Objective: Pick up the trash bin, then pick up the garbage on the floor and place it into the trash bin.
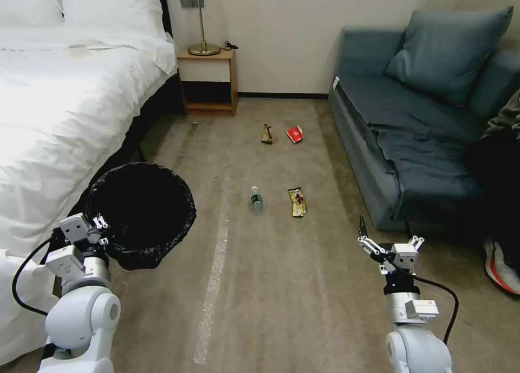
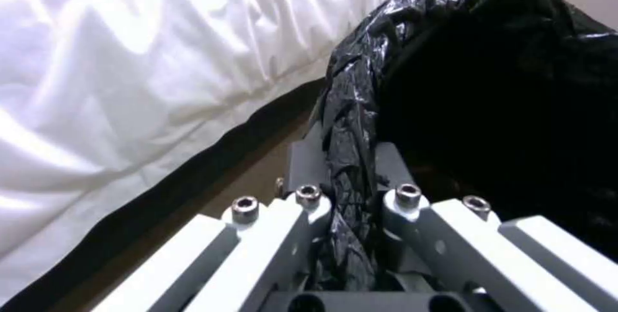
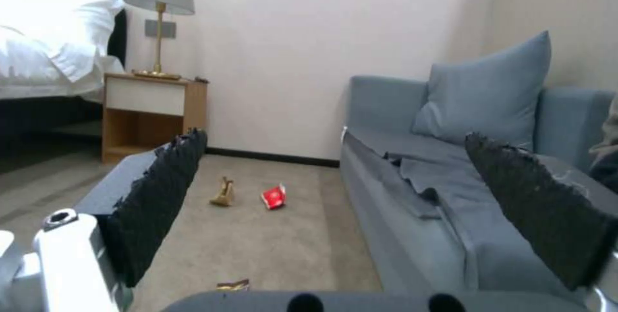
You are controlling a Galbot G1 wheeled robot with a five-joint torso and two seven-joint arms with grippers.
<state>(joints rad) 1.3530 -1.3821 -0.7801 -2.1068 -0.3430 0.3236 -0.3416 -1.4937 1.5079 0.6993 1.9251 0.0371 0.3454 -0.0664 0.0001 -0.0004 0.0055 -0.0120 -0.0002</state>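
Left gripper (image 2: 351,177) clamped on bin (image 1: 142,213) rim; right gripper (image 1: 387,243) wide open, empty. We judge next: reach bottle (image 1: 256,198).

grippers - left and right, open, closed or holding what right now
Left gripper: shut on the trash bin rim, bin lifted beside the bed.
Right gripper: open, holding nothing, above the floor.

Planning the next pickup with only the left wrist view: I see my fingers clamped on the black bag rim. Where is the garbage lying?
Observer: To the right of the trash bin, the bottle and yellow-brown wrapper lie side by side on the carpet.
Operator: Anything farther?
Observer: A brown paper piece and a red packet, near the nightstand.
Operator: And my other arm?
Observer: The right gripper is open and empty, low before the sofa.
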